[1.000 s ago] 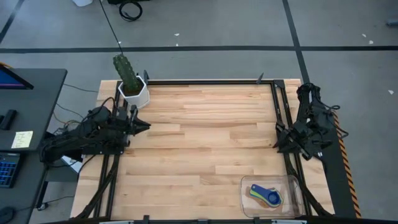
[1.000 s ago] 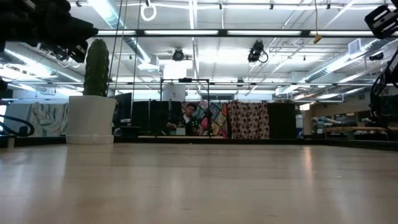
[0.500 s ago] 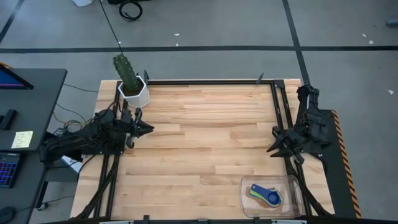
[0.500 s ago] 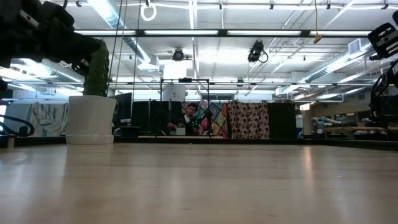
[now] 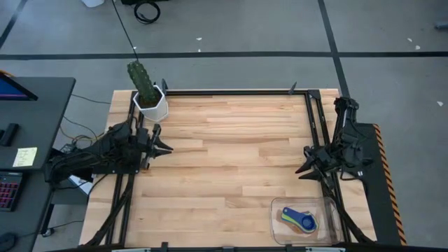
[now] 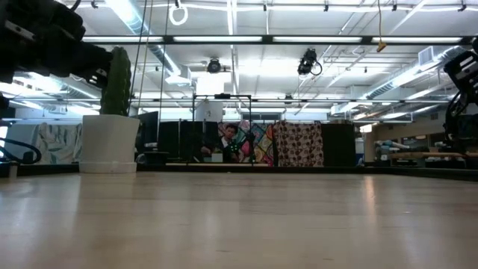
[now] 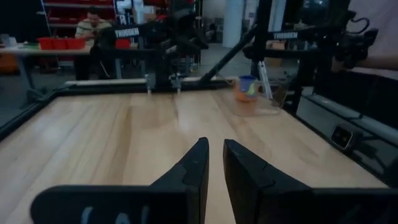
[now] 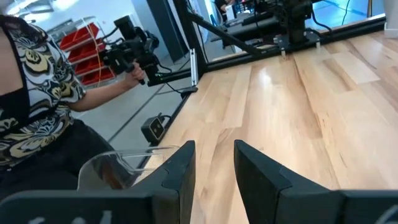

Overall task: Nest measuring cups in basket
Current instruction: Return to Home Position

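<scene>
The clear basket [image 5: 306,219] stands at the table's near right corner. The measuring cups [image 5: 299,219] lie nested inside it, with blue, green and yellow showing. In the left wrist view the cups [image 7: 247,87] and the basket [image 7: 264,102] show far off. My left gripper [image 5: 166,148] hovers over the table's left edge, beside the cactus pot, its fingers [image 7: 200,163] a narrow gap apart with nothing between. My right gripper [image 5: 302,170] hangs over the right edge, a little beyond the basket, open and empty [image 8: 214,163]. The basket's clear wall [image 8: 118,163] shows beside it.
A white pot with a green cactus [image 5: 149,98] stands at the far left corner, also in the low view [image 6: 109,142]. A dark frame rail [image 5: 311,126] runs along the table's right side. A person [image 8: 37,106] stands beside the table's near side holding a device.
Both arms have sunk toward the table. My right gripper has come down and drifted toward the near edge and the basket. My left gripper has lowered slightly over the left edge and rolled a little. The finger gaps look the same.
</scene>
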Controlling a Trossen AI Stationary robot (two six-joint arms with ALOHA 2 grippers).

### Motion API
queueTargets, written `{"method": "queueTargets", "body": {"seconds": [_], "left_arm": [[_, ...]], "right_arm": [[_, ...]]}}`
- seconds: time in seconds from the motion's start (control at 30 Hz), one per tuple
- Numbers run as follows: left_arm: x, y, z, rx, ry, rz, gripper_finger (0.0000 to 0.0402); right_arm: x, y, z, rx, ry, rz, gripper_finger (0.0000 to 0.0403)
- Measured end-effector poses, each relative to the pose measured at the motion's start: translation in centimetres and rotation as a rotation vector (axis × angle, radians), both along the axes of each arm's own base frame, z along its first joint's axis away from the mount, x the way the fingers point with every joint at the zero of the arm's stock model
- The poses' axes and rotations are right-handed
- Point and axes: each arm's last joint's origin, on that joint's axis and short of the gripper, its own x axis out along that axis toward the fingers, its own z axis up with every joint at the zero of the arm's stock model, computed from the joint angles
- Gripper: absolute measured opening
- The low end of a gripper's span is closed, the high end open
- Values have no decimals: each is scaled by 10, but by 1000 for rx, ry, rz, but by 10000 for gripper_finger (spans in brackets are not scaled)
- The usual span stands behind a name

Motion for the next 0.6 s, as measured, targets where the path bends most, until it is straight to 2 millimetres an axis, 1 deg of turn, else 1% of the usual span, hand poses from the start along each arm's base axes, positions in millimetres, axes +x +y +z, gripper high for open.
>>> {"method": "queueTargets", "body": {"seconds": [0.07, 0.2, 0.33, 0.5, 0.6], "left_arm": [[0, 0, -3, 8, 24, 1, 52], [-1, 1, -10, -11, 97, 60, 52], [-1, 2, -10, -3, 102, 64, 52], [-2, 1, -15, -5, 156, 62, 52], [-2, 1, -16, -24, 167, 63, 52]], "right_arm": [[0, 1, -2, 6, 7, -2, 114], [1, 2, -5, 8, 7, 3, 114], [1, 2, -5, 5, 8, 6, 114], [0, 3, -6, 26, 23, 32, 114], [0, 4, -6, 31, 32, 77, 114]]}}
